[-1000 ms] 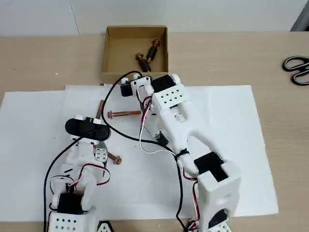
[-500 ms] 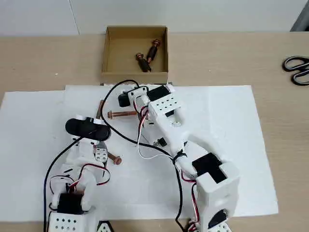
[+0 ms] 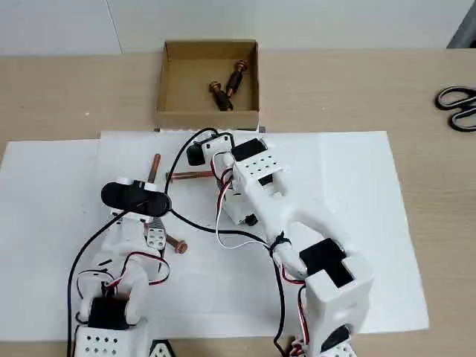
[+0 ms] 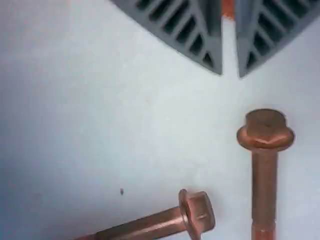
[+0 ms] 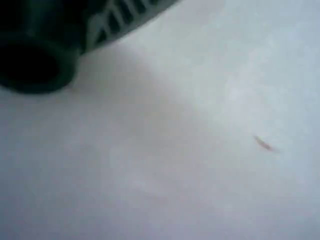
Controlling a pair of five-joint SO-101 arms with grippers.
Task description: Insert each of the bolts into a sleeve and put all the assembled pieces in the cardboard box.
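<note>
The cardboard box (image 3: 169,74) stands at the table's far side with two assembled pieces (image 3: 229,84) inside. Two copper bolts lie on the white paper, one lengthwise (image 3: 154,167) (image 4: 265,150) and one crosswise (image 3: 191,175) (image 4: 165,220). A third bolt (image 3: 176,244) rests beside my left arm (image 3: 134,197). My left gripper (image 4: 230,75) is shut, empty, just short of the lengthwise bolt's head. My right gripper (image 3: 212,149) hangs low over the paper between the box and the crosswise bolt. A dark hollow sleeve (image 5: 30,65) sits against its ribbed grey part (image 5: 130,20).
White paper (image 3: 372,223) covers the table's middle under both arms. Scissors (image 3: 457,104) lie at the far right edge. Black and red cables (image 3: 186,212) loop between the two arms.
My right arm has drawn back from the box's front edge and dropped lower toward the paper near the crosswise bolt. The left arm and the bolts have stayed put.
</note>
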